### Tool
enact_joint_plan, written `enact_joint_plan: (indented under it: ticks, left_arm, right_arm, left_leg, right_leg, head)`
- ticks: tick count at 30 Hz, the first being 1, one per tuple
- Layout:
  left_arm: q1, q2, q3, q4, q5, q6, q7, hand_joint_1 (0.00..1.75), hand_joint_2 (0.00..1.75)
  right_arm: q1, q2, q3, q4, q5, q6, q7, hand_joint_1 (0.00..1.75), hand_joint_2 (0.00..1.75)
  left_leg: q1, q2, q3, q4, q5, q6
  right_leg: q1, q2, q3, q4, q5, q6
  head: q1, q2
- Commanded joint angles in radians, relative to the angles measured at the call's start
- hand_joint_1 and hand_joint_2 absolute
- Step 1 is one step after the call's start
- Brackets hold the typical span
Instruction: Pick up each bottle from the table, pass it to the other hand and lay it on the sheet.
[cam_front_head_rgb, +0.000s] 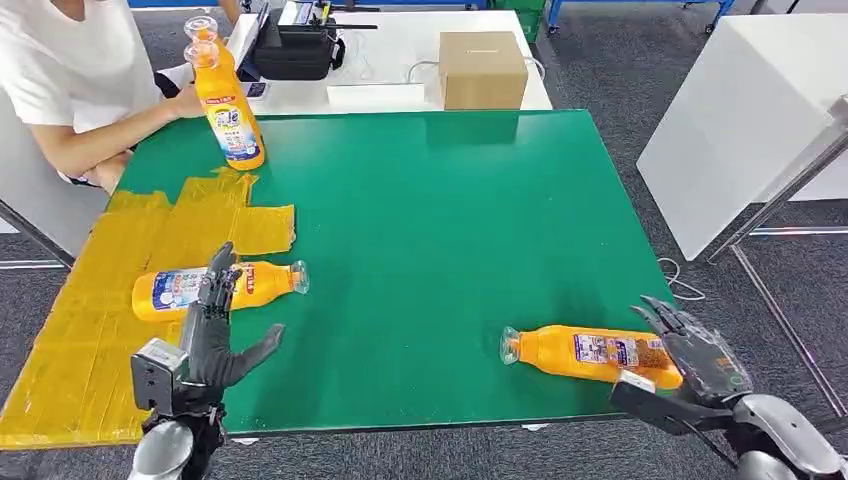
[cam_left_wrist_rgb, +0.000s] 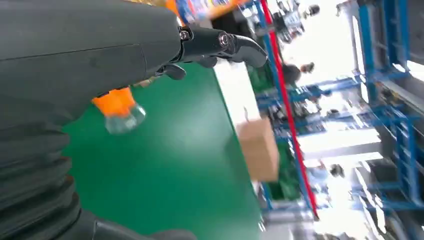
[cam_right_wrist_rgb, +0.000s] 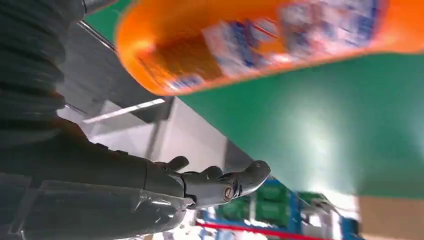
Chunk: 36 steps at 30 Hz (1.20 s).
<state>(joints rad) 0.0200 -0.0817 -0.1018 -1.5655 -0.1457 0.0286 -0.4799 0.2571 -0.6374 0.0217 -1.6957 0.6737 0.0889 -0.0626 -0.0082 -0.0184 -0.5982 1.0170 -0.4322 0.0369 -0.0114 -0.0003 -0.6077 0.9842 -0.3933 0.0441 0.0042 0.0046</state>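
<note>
The green table (cam_front_head_rgb: 420, 230) carries a yellow sheet (cam_front_head_rgb: 90, 300) on its left part. One bottle (cam_front_head_rgb: 215, 287) lies already on the sheet, and a person holds another bottle (cam_front_head_rgb: 228, 100) upright at the far edge. The next bottle (cam_front_head_rgb: 590, 352) lies on bare table near the front right, its long axis across the table, cap to the left. The right hand (cam_front_head_rgb: 690, 355) is much nearer to it: it stands just beside the bottle's base end, fingers spread, and it seems not yet grasping, though the wrist view is blurred. The left hand (cam_front_head_rgb: 215, 335) is released, hovering over the bottle on the sheet.
</note>
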Motion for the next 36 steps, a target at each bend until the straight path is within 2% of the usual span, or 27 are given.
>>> enact_joint_plan:
  ticks: [1, 7, 13, 14, 16, 22, 24, 27, 29, 30, 36]
  left_arm:
    - [0.033, 0.043, -0.096, -0.119, 0.006, -0.023, 0.001, 0.0, 1.75]
    - [0.029, 0.039, -0.126, -0.122, -0.015, -0.018, -0.001, 0.0, 1.75]
    - [0.027, 0.04, -0.125, -0.114, -0.017, -0.016, 0.001, 0.0, 1.75]
    - [0.027, 0.039, -0.124, -0.111, -0.017, -0.016, 0.001, 0.0, 1.75]
    - [0.025, 0.033, -0.121, -0.106, -0.018, -0.015, 0.002, 0.0, 1.75]
    - [0.024, 0.023, -0.118, -0.099, -0.017, -0.019, 0.012, 0.0, 1.75]
    - [0.024, 0.023, -0.118, -0.099, -0.017, -0.019, 0.012, 0.0, 1.75]
    - [0.024, 0.022, -0.116, -0.098, -0.015, -0.022, 0.014, 0.0, 1.75]
    - [0.02, 0.019, -0.116, -0.094, -0.014, -0.023, 0.016, 0.0, 1.75]
    - [0.017, 0.017, -0.116, -0.09, -0.012, -0.026, 0.017, 0.0, 1.75]
    - [0.007, 0.012, -0.118, -0.072, -0.007, -0.032, 0.025, 0.0, 1.75]
  right_arm:
    - [0.072, 0.098, -0.07, 0.036, 0.033, 0.002, 0.024, 0.0, 1.75]
    - [0.034, 0.156, -0.014, 0.114, 0.131, -0.031, 0.057, 0.0, 1.75]
    - [0.027, 0.159, -0.008, 0.12, 0.134, -0.032, 0.058, 0.0, 1.75]
    - [0.024, 0.161, -0.005, 0.12, 0.137, -0.034, 0.057, 0.0, 1.75]
    - [0.009, 0.177, 0.004, 0.124, 0.156, -0.051, 0.053, 0.0, 1.75]
    - [-0.05, 0.201, 0.027, 0.136, 0.198, -0.08, 0.059, 0.0, 1.75]
    - [-0.05, 0.201, 0.027, 0.136, 0.198, -0.08, 0.059, 0.0, 1.75]
    - [-0.052, 0.2, 0.025, 0.138, 0.202, -0.083, 0.058, 0.0, 1.75]
    - [-0.074, 0.203, 0.029, 0.147, 0.211, -0.085, 0.056, 0.0, 1.75]
    - [-0.094, 0.202, 0.037, 0.155, 0.221, -0.084, 0.056, 0.0, 1.75]
    - [-0.173, 0.197, 0.061, 0.206, 0.259, -0.069, 0.069, 0.0, 1.75]
  left_leg:
    - [0.002, 0.001, 0.004, -0.001, -0.003, -0.003]
    - [0.003, 0.002, 0.005, -0.002, -0.003, -0.003]
    - [0.001, 0.003, 0.003, -0.001, -0.001, -0.002]
    - [0.003, 0.005, 0.008, -0.003, -0.004, -0.004]
    - [0.001, 0.003, 0.003, -0.001, -0.001, -0.002]
    - [0.002, 0.005, 0.003, -0.001, -0.002, -0.002]
    - [0.003, 0.007, 0.007, -0.002, -0.003, -0.004]
    - [0.002, 0.004, 0.004, -0.001, -0.002, -0.002]
    - [0.003, 0.005, 0.007, -0.002, -0.003, -0.004]
    - [0.001, 0.005, 0.004, -0.001, -0.002, -0.002]
    - [0.001, 0.006, 0.003, -0.001, -0.001, -0.002]
  right_leg:
    - [0.002, 0.0, 0.005, -0.002, -0.002, -0.002]
    - [0.003, 0.0, 0.005, -0.004, -0.001, -0.002]
    - [0.001, 0.001, 0.002, -0.002, 0.0, -0.001]
    - [0.003, 0.002, 0.007, -0.004, -0.002, -0.002]
    - [0.001, 0.001, 0.002, -0.002, 0.0, -0.001]
    - [0.002, 0.002, 0.002, -0.002, 0.0, -0.001]
    - [0.003, 0.003, 0.005, -0.003, -0.001, -0.002]
    - [0.002, 0.002, 0.003, -0.002, 0.0, -0.001]
    - [0.003, 0.002, 0.007, -0.004, -0.002, -0.002]
    - [0.001, 0.003, 0.003, -0.002, 0.0, -0.001]
    - [0.002, 0.003, 0.002, -0.002, 0.0, -0.001]
  head:
    - [0.0, 0.0]
    - [0.0, 0.0]
    - [-0.001, 0.0]
    - [0.0, 0.0]
    - [0.0, 0.0]
    - [0.0, 0.0]
    - [0.0, 0.0]
    - [0.0, 0.0]
    - [0.0, 0.0]
    - [0.0, 0.0]
    - [0.0, 0.0]
